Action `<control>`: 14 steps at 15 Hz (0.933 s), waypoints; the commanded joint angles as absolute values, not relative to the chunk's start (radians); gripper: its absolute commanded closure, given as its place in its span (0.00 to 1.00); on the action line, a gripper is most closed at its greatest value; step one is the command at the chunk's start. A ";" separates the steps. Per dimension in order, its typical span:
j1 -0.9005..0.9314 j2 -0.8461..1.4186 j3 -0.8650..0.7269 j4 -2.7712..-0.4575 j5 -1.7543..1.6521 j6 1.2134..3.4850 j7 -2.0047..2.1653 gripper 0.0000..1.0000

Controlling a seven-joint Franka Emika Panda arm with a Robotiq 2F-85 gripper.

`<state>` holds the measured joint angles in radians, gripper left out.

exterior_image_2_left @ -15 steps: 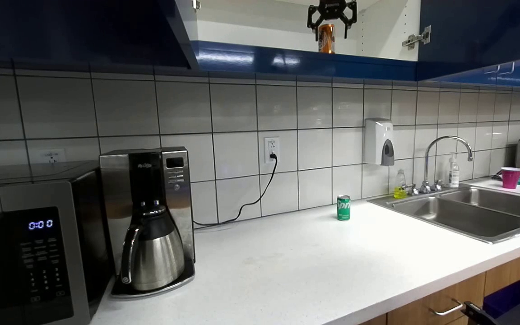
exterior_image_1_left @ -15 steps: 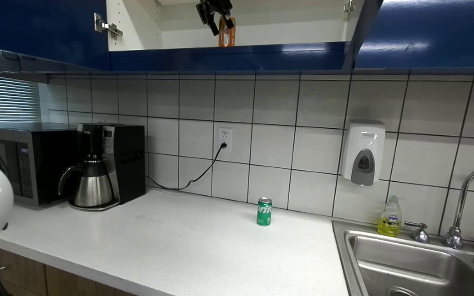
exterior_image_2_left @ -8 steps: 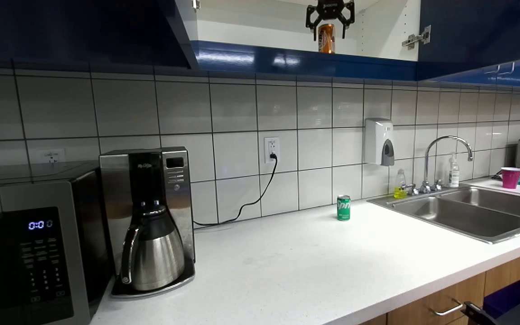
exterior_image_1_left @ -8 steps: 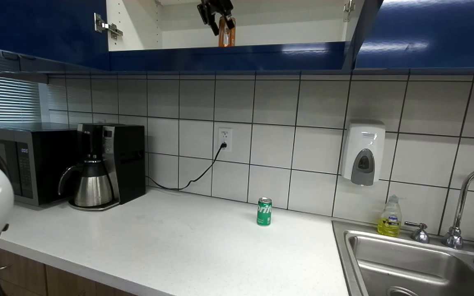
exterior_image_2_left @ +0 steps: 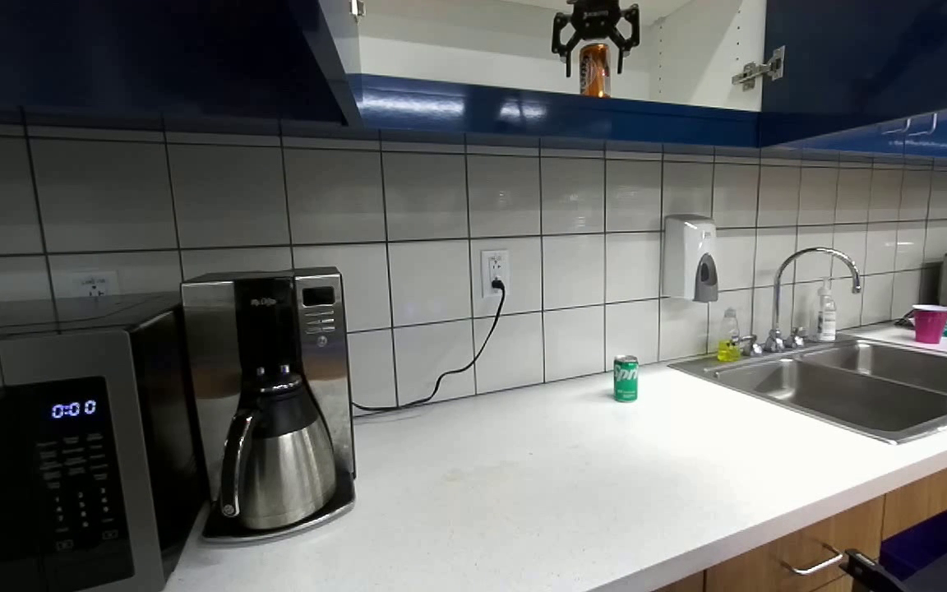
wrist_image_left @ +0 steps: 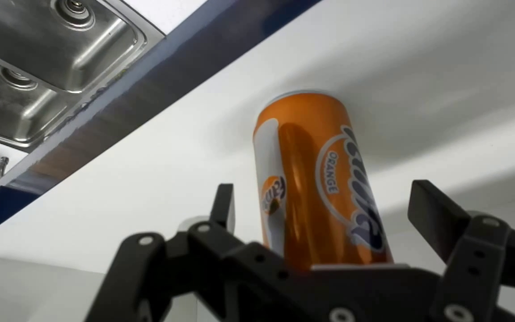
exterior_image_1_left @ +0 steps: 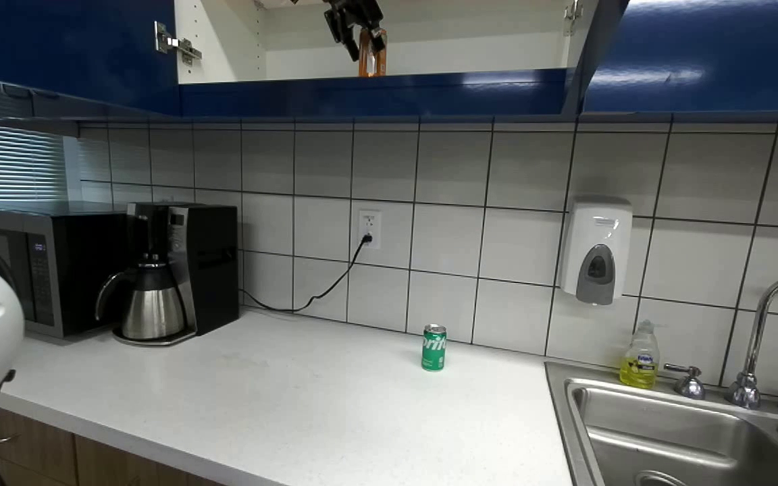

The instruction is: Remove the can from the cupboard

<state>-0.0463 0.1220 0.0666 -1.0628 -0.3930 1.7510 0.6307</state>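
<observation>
Cupboard (exterior_image_1_left: 470, 40) stands open; its blue front lip (exterior_image_1_left: 429, 93) needs clearing on the way out. Gripper (exterior_image_2_left: 594, 67) points in from above, spread wide, nothing gripped. Can (wrist_image_left: 304, 179) upright inside the cupboard, between the jaws, visible gap each side. Looks like pre-grasp: drop a little lower, keep the can centred, bring both pads (wrist_image_left: 434, 212) in evenly so it doesn't tip, then lift before pulling out.
</observation>
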 commanded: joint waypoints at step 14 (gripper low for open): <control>-0.033 0.176 0.065 -0.974 -0.407 1.725 0.656 0.00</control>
<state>-0.0399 0.1516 0.0665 -1.0202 -0.3931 1.7510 0.6308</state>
